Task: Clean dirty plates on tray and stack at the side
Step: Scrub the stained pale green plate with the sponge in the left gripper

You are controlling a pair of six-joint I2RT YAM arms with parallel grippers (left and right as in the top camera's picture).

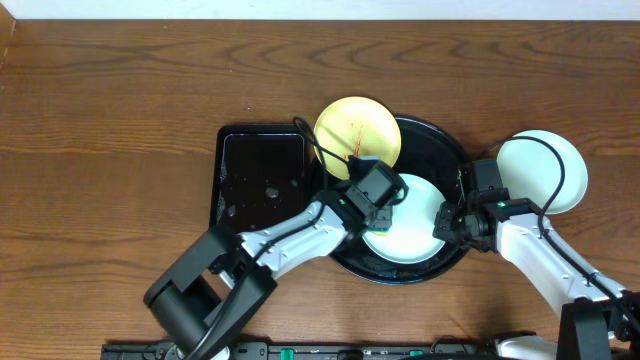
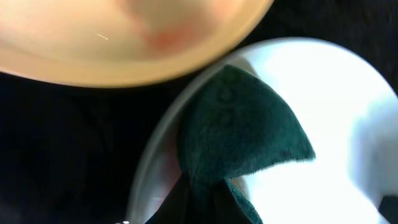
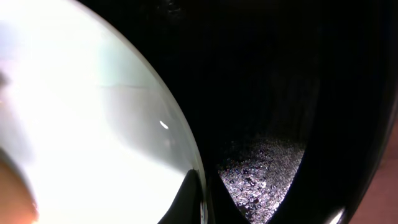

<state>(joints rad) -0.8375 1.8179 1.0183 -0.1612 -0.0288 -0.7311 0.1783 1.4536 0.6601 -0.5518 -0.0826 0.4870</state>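
Overhead: I see left fingers [image 1: 388,197] clamped on green cloth [image 2: 242,130], pressed onto mint plate [image 1: 410,238] inside round tray [image 1: 435,145]. Right fingers [image 1: 447,222] pinch that plate's rim. Yellow plate [image 1: 350,130] overlaps tray's far-left rim. Second mint plate [image 1: 540,170] on worktop [image 1: 120,120], right of tray. Rectangular tray [image 1: 262,180] left. Left arm [image 1: 290,240] hides tray's near-left edge.

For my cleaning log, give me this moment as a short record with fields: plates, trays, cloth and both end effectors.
round tray: black, on the table beside the rectangular tray
centre plate: pale mint, inside the round tray
yellow plate: over the round tray's upper-left rim, reddish smear showing
side plate: pale, on the table right of the round tray
left end effector: shut on the green cloth, cloth on the centre plate
right end effector: shut, tips at the centre plate's right rim
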